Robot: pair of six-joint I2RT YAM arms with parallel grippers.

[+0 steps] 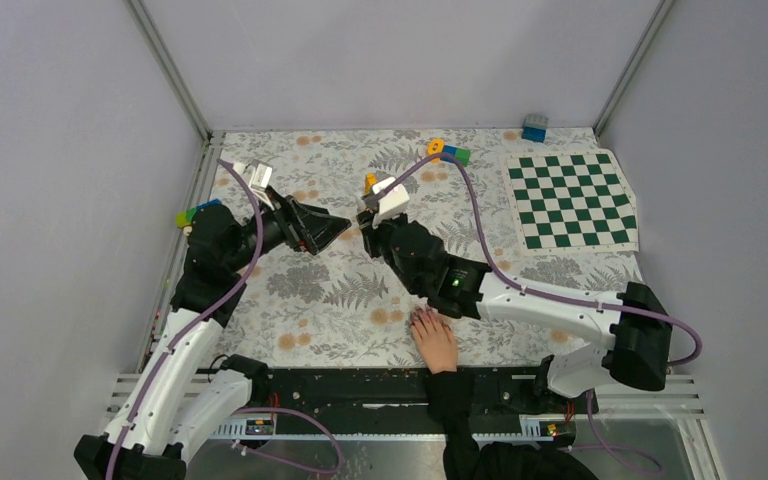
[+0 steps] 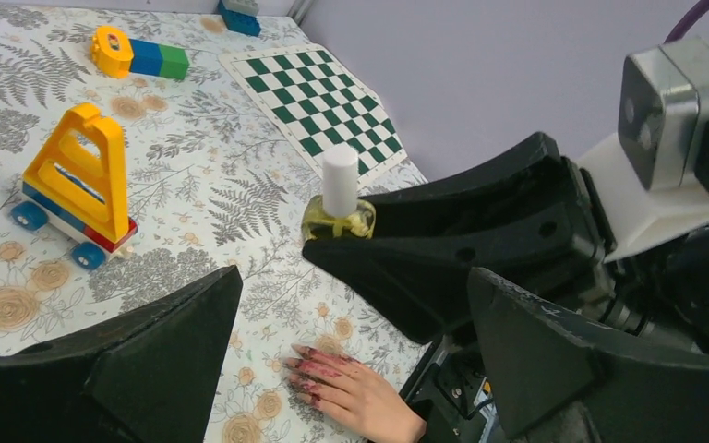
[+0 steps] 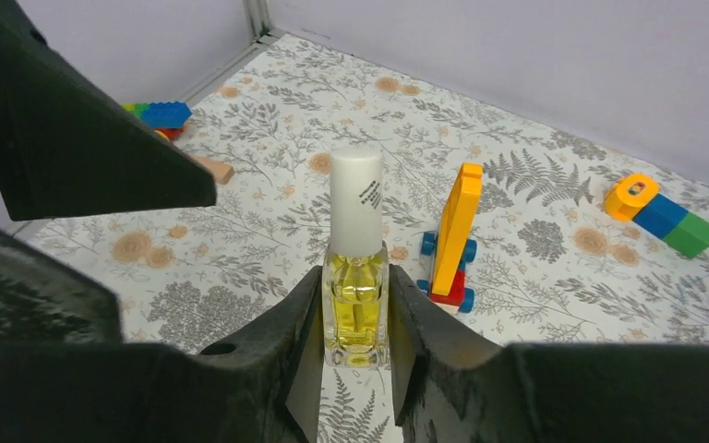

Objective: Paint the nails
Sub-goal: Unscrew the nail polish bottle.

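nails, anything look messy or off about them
Yes: dark red seems to streak past the nails onto the hand, like smeared polish. Also, the capped bottle in the right tool holds yellow liquid, not red.

Bright, even, diffuse light; soft faint shadows; overview sharp; near fingers slightly blurred.

2 robot arms with 1 gripper each: left gripper, right gripper. 1 bottle of yellow liquid. 1 human hand with dark red nails. 1 chequered mat. 1 yellow wheeled toy. 1 orange-blue-green brick row, 1 lone blue brick, 1 mixed brick cluster, 1 wooden block
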